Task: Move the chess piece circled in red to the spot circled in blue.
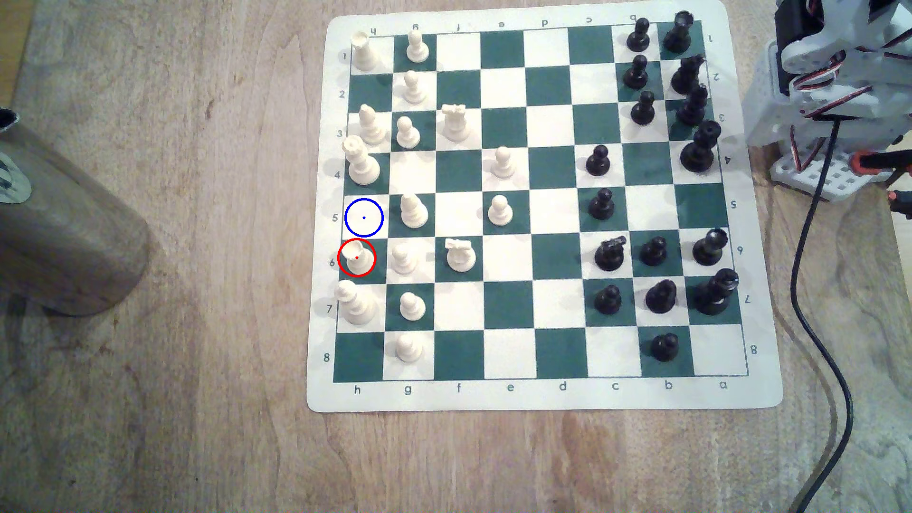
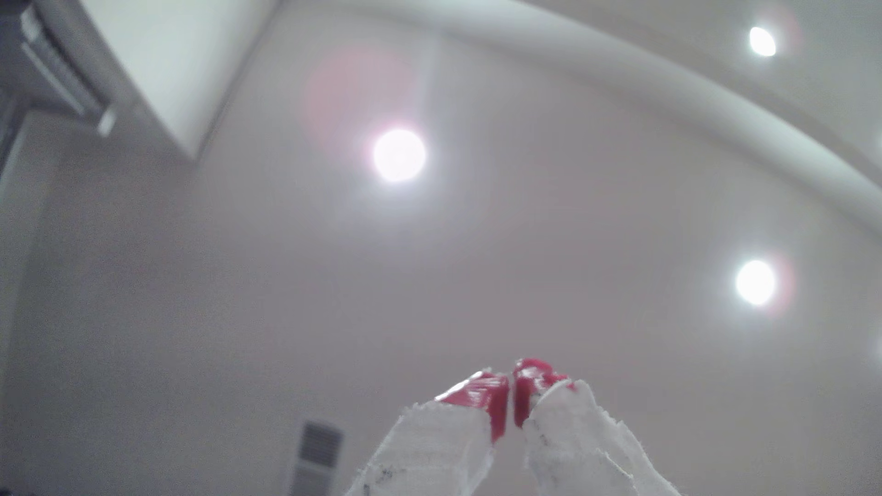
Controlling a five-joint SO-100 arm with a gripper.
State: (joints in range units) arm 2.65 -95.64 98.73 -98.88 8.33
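Across the board from the arm, the rook (image 1: pixel 357 257) stands; the gripper (image 2: pixel 510 381) points ceilingward, pinched together, empty.

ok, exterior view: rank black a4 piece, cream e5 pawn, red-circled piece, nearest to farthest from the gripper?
1. black a4 piece, exterior view's right, by the arm
2. cream e5 pawn, mid-board
3. red-circled piece, that view's far left file
The gripper, shut, assumed folded at the arm.

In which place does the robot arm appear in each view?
Exterior view: the arm stands at the upper right corner, beside the chessboard.
Wrist view: its gripper, red tips shut, points at the ceiling lights.
Shared landmark: the arm itself.
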